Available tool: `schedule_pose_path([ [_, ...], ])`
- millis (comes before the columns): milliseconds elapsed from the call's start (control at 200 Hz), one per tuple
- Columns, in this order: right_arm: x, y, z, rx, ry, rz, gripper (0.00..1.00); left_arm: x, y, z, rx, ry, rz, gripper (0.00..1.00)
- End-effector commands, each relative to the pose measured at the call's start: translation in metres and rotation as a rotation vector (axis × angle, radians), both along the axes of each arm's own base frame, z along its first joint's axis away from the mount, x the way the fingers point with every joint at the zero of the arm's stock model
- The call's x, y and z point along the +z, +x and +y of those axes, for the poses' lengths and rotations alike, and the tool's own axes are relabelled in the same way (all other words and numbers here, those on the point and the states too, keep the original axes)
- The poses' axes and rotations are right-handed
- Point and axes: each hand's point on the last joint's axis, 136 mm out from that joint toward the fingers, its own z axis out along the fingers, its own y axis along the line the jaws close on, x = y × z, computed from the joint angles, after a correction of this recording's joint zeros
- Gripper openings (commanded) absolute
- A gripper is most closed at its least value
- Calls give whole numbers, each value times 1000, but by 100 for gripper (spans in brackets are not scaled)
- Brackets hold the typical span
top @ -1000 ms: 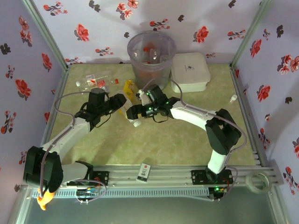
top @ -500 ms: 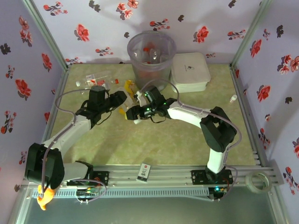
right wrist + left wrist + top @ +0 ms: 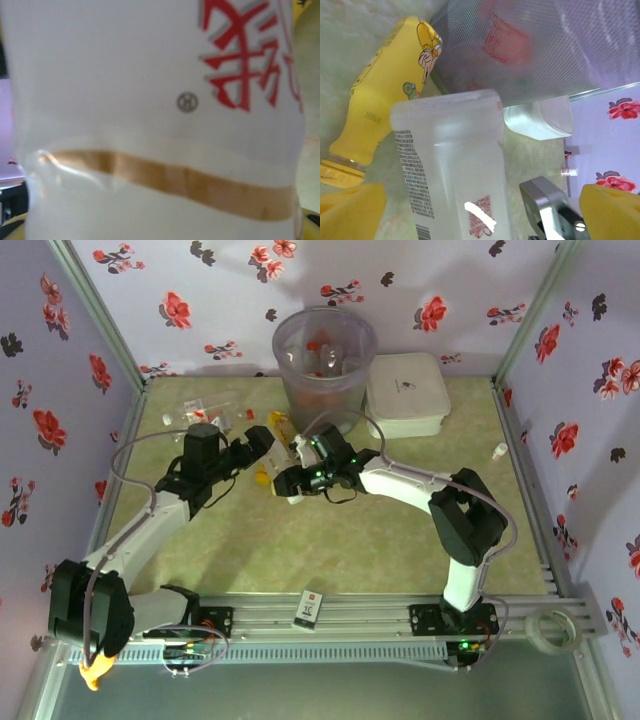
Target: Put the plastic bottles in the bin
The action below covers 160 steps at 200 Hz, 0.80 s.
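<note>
A white bottle (image 3: pixel 450 165) with a barcode label stands between my two arms, and my right gripper (image 3: pixel 288 480) is shut on it. In the right wrist view the same bottle (image 3: pixel 150 100) is pressed close, showing red characters and a brown band. My left gripper (image 3: pixel 260 443) is open, its yellow fingertips (image 3: pixel 350 210) spread wide on either side of the bottle. A yellow squeeze bottle (image 3: pixel 385 105) with a cartoon label lies on the mat just behind, beside the bin (image 3: pixel 300 390). Bottles (image 3: pixel 325 350) lie inside the bin.
Several small clear bottles (image 3: pixel 205 415) lie at the back left. A white lidded box (image 3: pixel 405 390) stands right of the bin. A tiny bottle (image 3: pixel 497 450) sits by the right wall. A black-and-white card (image 3: pixel 309 608) rests on the front rail.
My left gripper has opened and let go of the white bottle. The right gripper has closed on it. The left wrist shifted slightly toward the back.
</note>
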Motion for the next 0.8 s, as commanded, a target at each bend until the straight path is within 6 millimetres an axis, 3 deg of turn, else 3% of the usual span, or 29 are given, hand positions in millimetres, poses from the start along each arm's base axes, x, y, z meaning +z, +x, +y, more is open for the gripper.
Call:
schedule_pose_path([
  [0, 27, 13, -10, -16, -55, -121, 42, 1, -3, 13, 36, 7, -15, 100],
  [200, 63, 24, -39, -17, -199, -310, 39, -18, -14, 38, 105, 24, 27, 100],
  [445, 141, 51, -71, -52, -259, -538, 37, -57, -31, 48, 126, 59, 130, 100],
  [610, 192, 88, -92, -127, -276, -658, 36, -86, -41, 55, 151, 139, 195, 100],
  [685, 220, 106, -101, -172, -269, -712, 35, -91, -45, 55, 152, 178, 207, 100],
  [795, 245, 140, -116, -247, -275, -770, 33, -97, -51, 53, 144, 219, 220, 100],
])
